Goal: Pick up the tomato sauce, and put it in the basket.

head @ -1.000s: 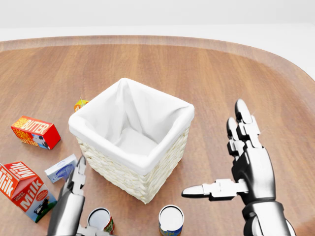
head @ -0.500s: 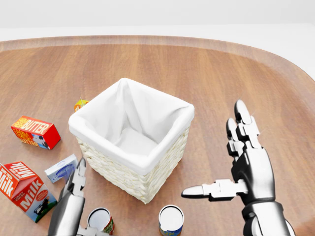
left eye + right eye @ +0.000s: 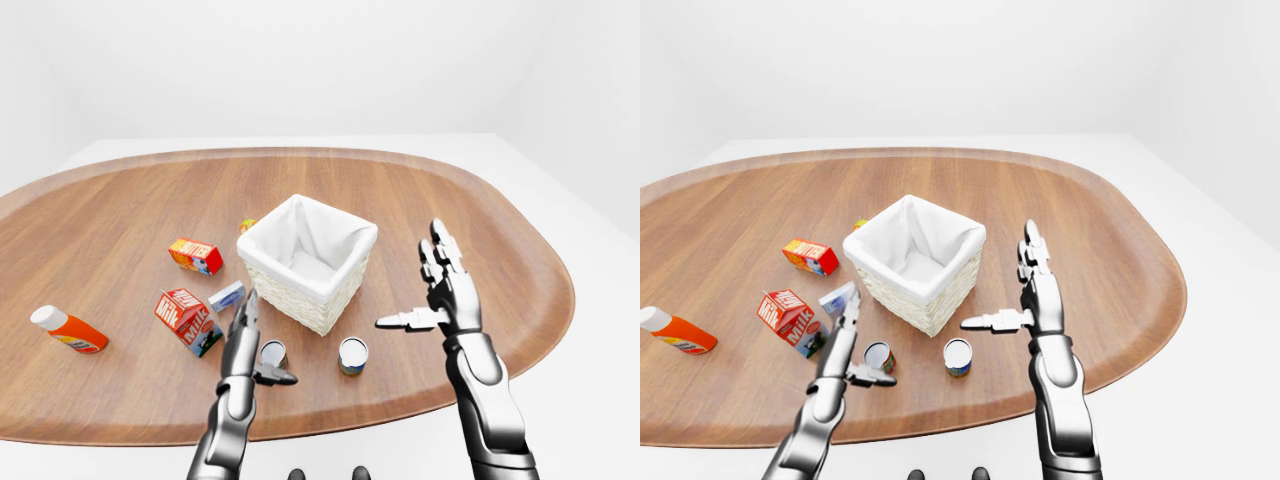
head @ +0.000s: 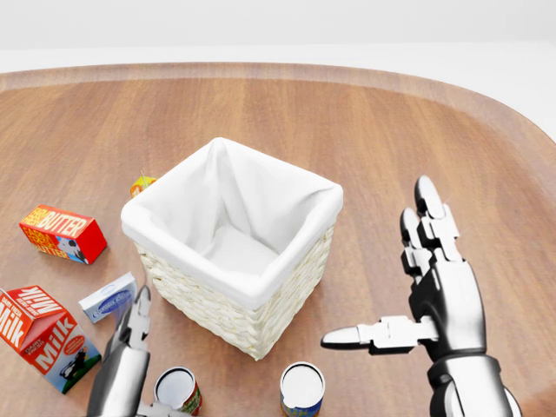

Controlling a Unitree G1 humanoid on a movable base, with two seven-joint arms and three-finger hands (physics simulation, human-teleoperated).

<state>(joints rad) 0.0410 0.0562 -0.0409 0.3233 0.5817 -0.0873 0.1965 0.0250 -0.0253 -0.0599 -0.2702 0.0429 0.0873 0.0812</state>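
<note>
A small can with a red and green label, likely the tomato sauce (image 4: 178, 388), stands on the wooden table at the bottom left of the head view. My left hand (image 3: 264, 345) is open, its fingers upright just left of this can and its thumb below it, not closed on it. The wicker basket with a white liner (image 4: 195, 261) stands in the middle, empty. My right hand (image 4: 382, 269) is open and empty, right of the basket, palm turned toward it.
A second can with a blue and yellow label (image 4: 301, 388) stands below the basket. A butter box (image 4: 62, 233), a milk carton (image 4: 48, 337) and a small blue-white box (image 4: 109, 297) lie at left. An orange bottle (image 3: 68, 330) lies at far left. A small orange item (image 4: 142, 184) peeks from beside the basket.
My left hand has sunk slightly in the head view, beside the red-labelled can. The right hand and the objects have not moved.
</note>
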